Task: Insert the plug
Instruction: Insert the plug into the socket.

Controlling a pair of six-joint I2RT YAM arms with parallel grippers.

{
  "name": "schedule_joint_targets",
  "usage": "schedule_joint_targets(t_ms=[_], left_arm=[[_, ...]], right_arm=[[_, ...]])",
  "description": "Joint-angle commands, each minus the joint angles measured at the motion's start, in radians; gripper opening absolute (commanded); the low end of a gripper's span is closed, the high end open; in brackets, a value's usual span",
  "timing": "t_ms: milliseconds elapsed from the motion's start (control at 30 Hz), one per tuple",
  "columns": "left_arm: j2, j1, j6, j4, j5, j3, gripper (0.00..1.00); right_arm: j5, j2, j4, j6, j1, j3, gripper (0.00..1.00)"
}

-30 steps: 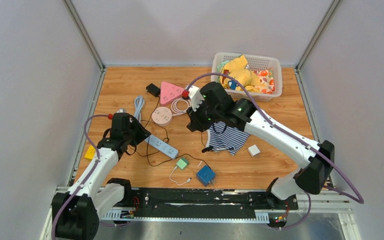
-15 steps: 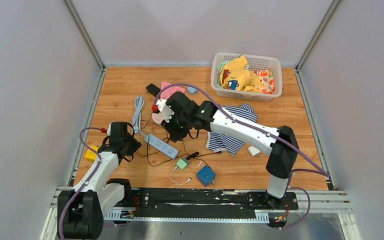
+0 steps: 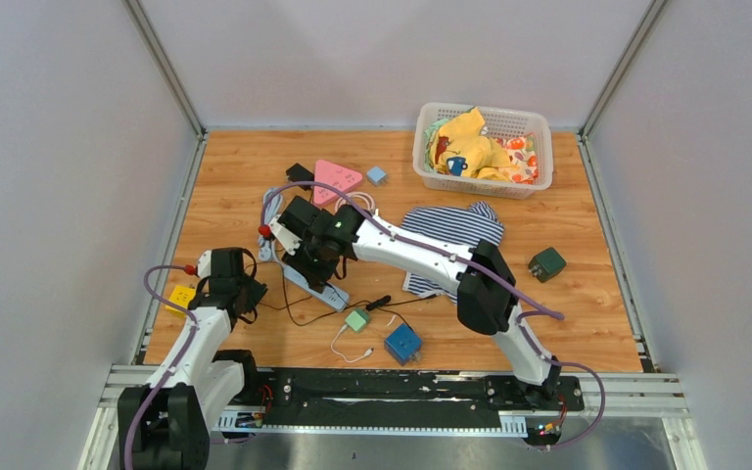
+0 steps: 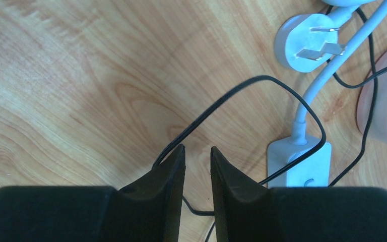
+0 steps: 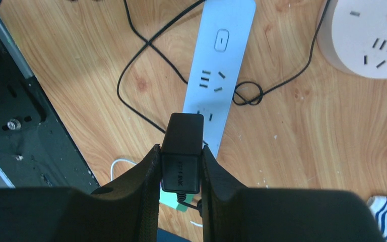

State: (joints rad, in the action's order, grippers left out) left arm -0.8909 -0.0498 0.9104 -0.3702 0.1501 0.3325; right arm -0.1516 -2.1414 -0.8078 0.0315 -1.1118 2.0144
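Note:
My right gripper (image 5: 180,154) is shut on a black TP-LINK plug adapter (image 5: 182,136), and its thin black cord trails down behind the fingers. The adapter hangs just above the near end of the white power strip (image 5: 221,65), over the lowest set of slots. In the top view the right gripper (image 3: 315,262) is over the strip (image 3: 331,295) at centre left. My left gripper (image 4: 197,156) holds nothing, its fingers a narrow gap apart, low over bare wood beside the strip's cord end (image 4: 302,169). In the top view the left gripper (image 3: 247,292) is left of the strip.
A round pink socket (image 5: 368,35) and a white three-pin plug (image 4: 307,43) lie near the strip. A pink triangular socket (image 3: 338,179), a striped cloth (image 3: 450,230), green (image 3: 356,319) and blue (image 3: 402,342) cubes, a dark green box (image 3: 546,263) and a basket (image 3: 539,127) are around. Black cords loop over the wood.
My right arm has swung left with the adapter, from beside the striped cloth to above the power strip. My left arm has pulled back toward the near left.

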Motion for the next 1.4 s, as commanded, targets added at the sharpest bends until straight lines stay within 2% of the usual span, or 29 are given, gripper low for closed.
schedule_joint_targets(t_ms=[0,500,833,1367], left_arm=[[0.010,-0.023,0.028,0.012,-0.022,-0.034,0.28],[0.037,-0.045,0.042,0.014,-0.042,-0.061,0.29],[0.048,-0.047,0.047,0.002,-0.035,-0.064,0.29],[0.060,-0.048,0.047,-0.007,-0.023,-0.063,0.29]], right_arm=[[0.024,-0.064,-0.081,-0.018,-0.020,0.106,0.00],[0.057,-0.204,-0.127,-0.025,-0.020,0.269,0.00],[0.096,-0.253,-0.127,-0.023,-0.017,0.308,0.00],[0.042,-0.305,-0.149,-0.061,-0.017,0.313,0.00]])
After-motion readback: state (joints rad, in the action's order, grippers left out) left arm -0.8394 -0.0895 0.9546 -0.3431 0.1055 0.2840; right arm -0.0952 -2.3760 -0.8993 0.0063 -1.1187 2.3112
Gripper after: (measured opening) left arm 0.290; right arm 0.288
